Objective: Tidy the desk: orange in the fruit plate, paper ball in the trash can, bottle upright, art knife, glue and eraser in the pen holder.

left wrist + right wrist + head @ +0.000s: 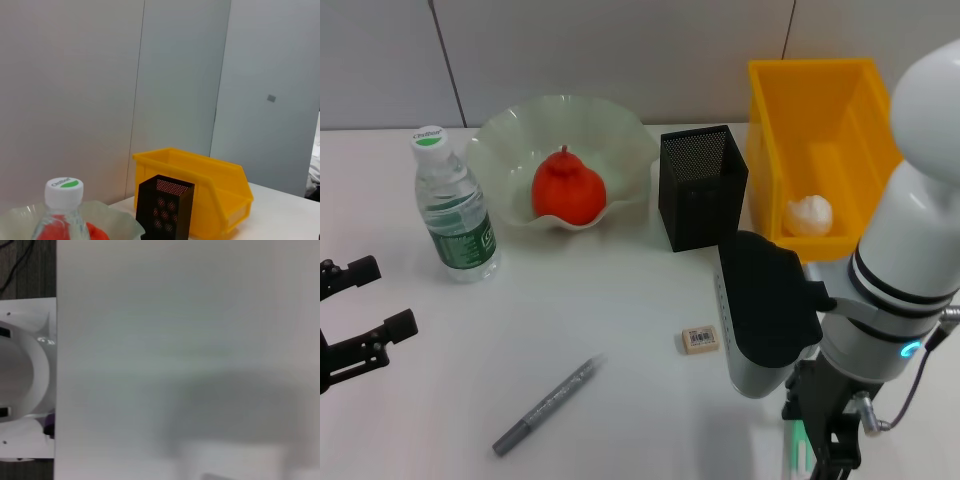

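Status by object, head view. Orange (568,190) sits in the fruit plate (620,130) at 11 o'clock. Paper ball (810,214) lies inside the trash can (775,120) at 1 o'clock. Bottle (455,208) stands upright at 10 o'clock, white cap up, just beside the plate. Judged: 3 of the steps look done.

Remaining: the small items for the pen holder (702,187), which stands between plate and trash can. Eraser (700,340) lies on the counter (610,300) near centre, at about 6 o'clock from the holder and apart from it. A grey pen-like tool (547,405), possibly the art knife, lies slantwise at 7 o'clock. Whether the holder already contains anything cannot be seen through the mesh.

Right claw (820,450) is low at 5 o'clock, near the frame edge, close to the eraser's right. A green-white stick shows between its parts, maybe the glue; cannot tell if it is gripped, nor how the jaws stand. Left claw (365,305) rests at 9 o'clock with fingers apart, holding nothing.

Step in hand, judged: stationery into the holder. Next move calls for a lift over the holder's rim and a vertical drop-in.

Right wrist view shows mostly blurred pale surface; nothing usable. Left wrist view looks across at bottle, holder and trash can.
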You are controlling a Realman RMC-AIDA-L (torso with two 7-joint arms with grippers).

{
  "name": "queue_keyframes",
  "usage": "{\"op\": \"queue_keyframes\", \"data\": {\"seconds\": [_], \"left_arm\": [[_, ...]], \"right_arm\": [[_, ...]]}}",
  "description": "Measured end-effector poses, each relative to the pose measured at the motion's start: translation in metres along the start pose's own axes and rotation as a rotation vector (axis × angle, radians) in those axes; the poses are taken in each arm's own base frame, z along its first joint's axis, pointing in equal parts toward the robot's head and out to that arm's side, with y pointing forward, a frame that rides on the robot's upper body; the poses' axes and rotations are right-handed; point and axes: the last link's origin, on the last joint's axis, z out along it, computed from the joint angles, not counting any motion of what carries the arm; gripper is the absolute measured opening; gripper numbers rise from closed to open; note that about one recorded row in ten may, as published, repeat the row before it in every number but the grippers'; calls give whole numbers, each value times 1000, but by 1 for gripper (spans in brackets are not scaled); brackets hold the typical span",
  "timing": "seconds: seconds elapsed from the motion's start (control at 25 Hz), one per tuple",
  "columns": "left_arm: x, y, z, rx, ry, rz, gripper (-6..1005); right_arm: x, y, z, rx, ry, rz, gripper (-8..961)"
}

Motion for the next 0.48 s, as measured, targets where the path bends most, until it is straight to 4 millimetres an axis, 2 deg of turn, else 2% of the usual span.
{"op": "queue_keyframes", "data": {"seconds": [0.24, 0.48], "left_arm": [[-2, 2, -3, 16, 16, -12, 818], [-6, 4, -8, 49, 49, -54, 818]], "right_arm": [[-7, 0, -8, 33, -4, -128, 840], [-5, 3, -9, 29, 79, -276, 841]]}}
